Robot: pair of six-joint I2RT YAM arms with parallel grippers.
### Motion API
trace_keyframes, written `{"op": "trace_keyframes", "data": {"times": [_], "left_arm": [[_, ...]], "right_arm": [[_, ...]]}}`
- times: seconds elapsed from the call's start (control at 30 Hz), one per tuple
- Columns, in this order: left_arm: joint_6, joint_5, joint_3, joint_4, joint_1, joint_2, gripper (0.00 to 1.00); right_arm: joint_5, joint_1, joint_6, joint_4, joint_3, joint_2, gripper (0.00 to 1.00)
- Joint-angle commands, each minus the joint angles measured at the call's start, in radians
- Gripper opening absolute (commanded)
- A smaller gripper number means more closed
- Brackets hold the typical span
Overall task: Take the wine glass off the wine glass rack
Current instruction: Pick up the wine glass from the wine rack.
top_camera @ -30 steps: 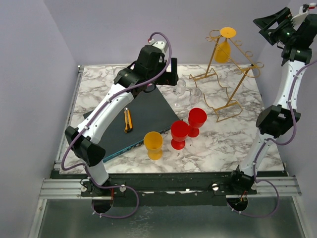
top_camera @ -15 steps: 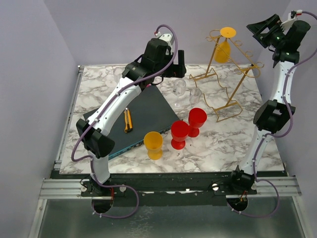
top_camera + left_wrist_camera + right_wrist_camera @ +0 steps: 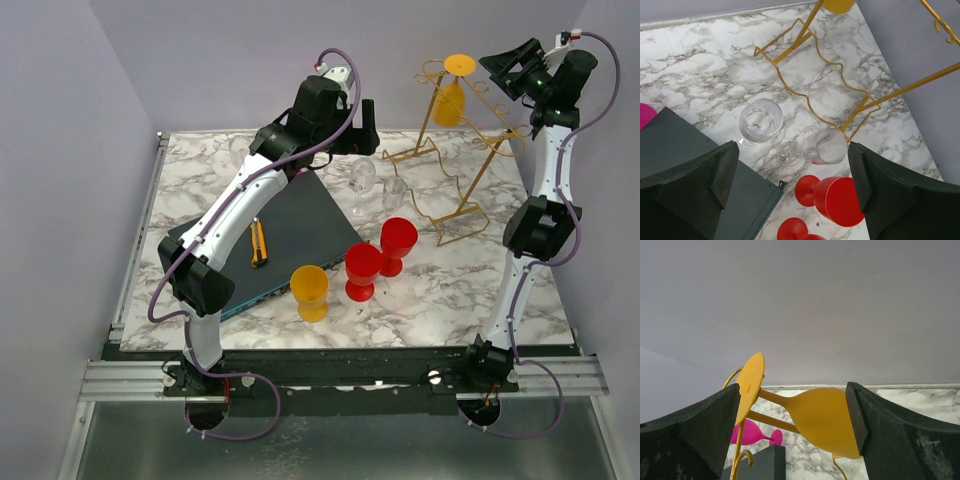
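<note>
A yellow wine glass (image 3: 450,100) hangs upside down, its round foot (image 3: 460,65) caught on top of the gold wire wine glass rack (image 3: 470,160) at the back right. My right gripper (image 3: 503,66) hovers just right of the foot, at the rack's top. In the right wrist view the glass's bowl (image 3: 827,420) and foot (image 3: 750,385) lie between my wide-apart fingers (image 3: 695,432), with the bowl close to the right finger. The right gripper (image 3: 792,412) is open. My left gripper (image 3: 366,125) hangs open above the table's middle, holding nothing.
Two clear glasses (image 3: 760,120) (image 3: 825,146) sit by the rack's foot (image 3: 810,100), both upright. Two red glasses (image 3: 398,240) (image 3: 362,270) and a yellow cup (image 3: 310,292) stand in front. A yellow box cutter (image 3: 258,243) lies on a dark board (image 3: 295,225).
My right gripper has swung left and down to the rack's top, beside the yellow glass. The left arm first rose and shifted right, then held still.
</note>
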Motion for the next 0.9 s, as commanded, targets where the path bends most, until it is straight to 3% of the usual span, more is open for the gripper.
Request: {"op": "trace_keyframes", "data": {"times": [0.0, 0.17, 0.37, 0.7, 0.87], "left_arm": [[-0.001, 0.017, 0.012, 0.019, 0.007, -0.021, 0.99], [0.003, 0.014, 0.006, 0.020, 0.010, -0.032, 0.99], [0.002, 0.017, 0.008, 0.026, 0.013, -0.022, 0.99], [-0.043, 0.059, 0.029, 0.062, 0.016, 0.021, 0.99], [-0.043, 0.059, 0.024, 0.070, 0.018, 0.018, 0.99]], "right_arm": [[-0.023, 0.026, 0.042, 0.096, 0.006, 0.026, 0.92], [-0.028, 0.044, 0.076, 0.118, 0.016, 0.054, 0.87], [-0.011, 0.061, 0.072, 0.171, -0.100, 0.004, 0.81], [0.097, 0.060, 0.054, 0.220, -0.392, -0.194, 0.85], [0.100, 0.061, 0.051, 0.203, -0.455, -0.253, 0.85]]}}
